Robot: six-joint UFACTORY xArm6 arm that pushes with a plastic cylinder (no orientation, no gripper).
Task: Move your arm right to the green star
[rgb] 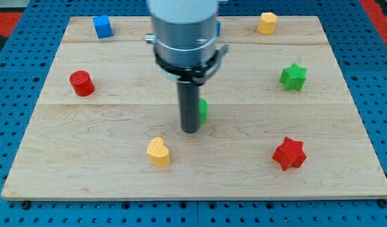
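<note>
The green star [293,77] lies at the view's right, in the upper half of the wooden board [105,170]. My tip [190,130] stands near the board's middle, far to the left of the green star and a little lower. A second green block [203,110] sits just right of the rod, mostly hidden behind it; its shape cannot be made out.
A red star [289,153] lies at the lower right, a yellow heart [158,152] below and left of my tip. A red cylinder [82,83] is at the left, a blue cube [103,27] at the upper left, a yellow block [266,23] at the upper right.
</note>
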